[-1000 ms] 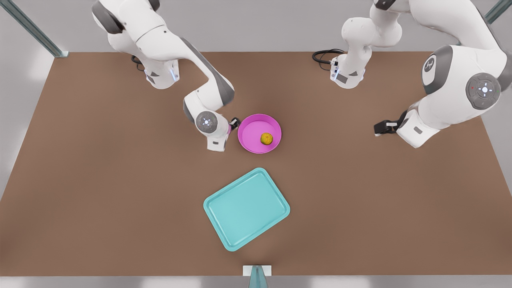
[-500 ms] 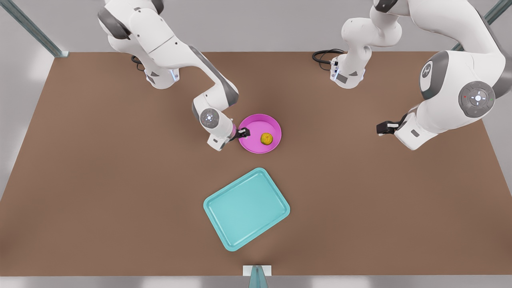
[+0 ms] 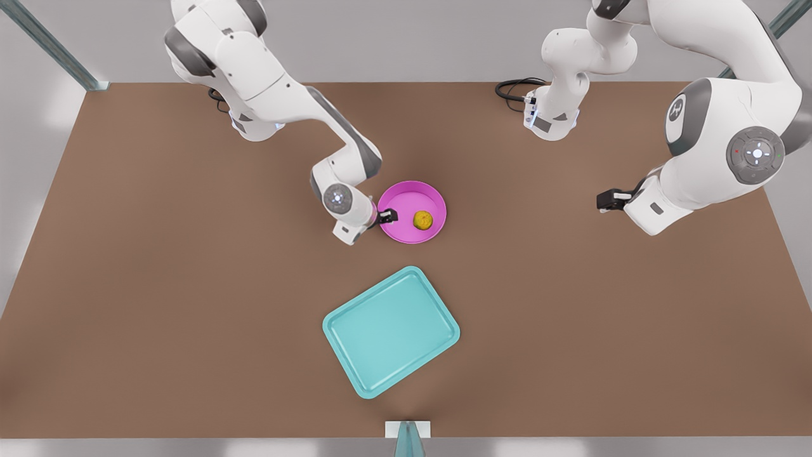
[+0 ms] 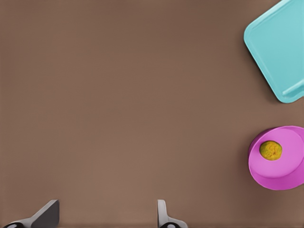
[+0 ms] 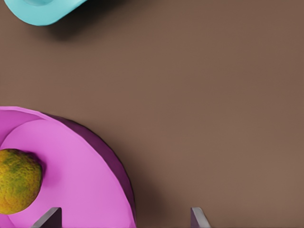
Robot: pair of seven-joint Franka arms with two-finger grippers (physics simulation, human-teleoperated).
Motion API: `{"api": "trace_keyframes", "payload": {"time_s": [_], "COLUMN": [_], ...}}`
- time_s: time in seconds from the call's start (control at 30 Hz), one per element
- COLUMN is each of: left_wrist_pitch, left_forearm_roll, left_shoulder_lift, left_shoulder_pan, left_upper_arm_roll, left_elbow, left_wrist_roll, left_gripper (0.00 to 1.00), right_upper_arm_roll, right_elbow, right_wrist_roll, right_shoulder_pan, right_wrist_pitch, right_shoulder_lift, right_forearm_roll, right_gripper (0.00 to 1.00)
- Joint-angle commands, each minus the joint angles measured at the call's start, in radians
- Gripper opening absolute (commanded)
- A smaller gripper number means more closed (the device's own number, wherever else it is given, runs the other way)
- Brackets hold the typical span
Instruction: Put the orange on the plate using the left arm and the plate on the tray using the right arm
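Orange is down: the small bumpy yellow-orange fruit [image 3: 423,219] sits inside the round pink-magenta plate [image 3: 406,197], so I call the first half done. The left end effector [image 3: 601,203] hangs well off to the front view's right, released and empty, fingers spread in its wrist view; that arm waits.

Now the change. Over the last second the right end effector [image 3: 388,217] has swung in from just beside the plate to its near rim. In the right wrist view its fingers [image 5: 50,217] are spread, one over the dish and one over the brown table [image 3: 158,285]. Not clenched yet.

Next I'd expect a pinch on the rim, then a carry to the turquoise rectangular tray [image 3: 391,331], which lies bare nearby.
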Motion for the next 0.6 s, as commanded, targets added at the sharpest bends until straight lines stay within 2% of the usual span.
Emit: {"api": "trace_keyframes", "payload": {"time_s": [0.0,0.4,0.43,0.47,0.53,0.57], "left_wrist_pitch": [-0.002,-0.001,-0.004,-0.002,-0.005,-0.005], "left_forearm_roll": [0.000,-0.003,-0.003,-0.003,-0.003,-0.003], "left_shoulder_lift": [0.000,-0.008,-0.008,-0.008,-0.009,-0.009], "left_shoulder_pan": [0.000,0.000,-0.002,0.000,-0.002,-0.002], "left_upper_arm_roll": [0.000,-0.006,-0.008,-0.008,-0.009,-0.009], "left_elbow": [0.000,0.000,0.000,0.000,0.000,0.000], "left_wrist_roll": [0.019,0.013,0.015,0.015,0.013,0.012], "left_gripper": [1.00,1.00,1.00,1.00,1.00,1.00], "right_upper_arm_roll": [0.001,0.016,0.016,0.016,0.016,0.016], "right_elbow": [0.013,0.056,0.056,0.056,0.078,0.079], "right_wrist_roll": [-0.104,-0.104,-0.104,-0.105,-0.105,-0.105], "right_shoulder_pan": [0.010,0.036,0.036,0.036,0.036,0.036], "right_wrist_pitch": [0.001,0.001,0.001,0.000,-0.023,-0.023], "right_shoulder_lift": [0.016,0.091,0.091,0.092,0.100,0.100], "right_forearm_roll": [0.002,0.001,0.001,0.001,0.001,0.001], "right_gripper": [1.00,1.00,0.93,0.75,0.52,0.49]}}
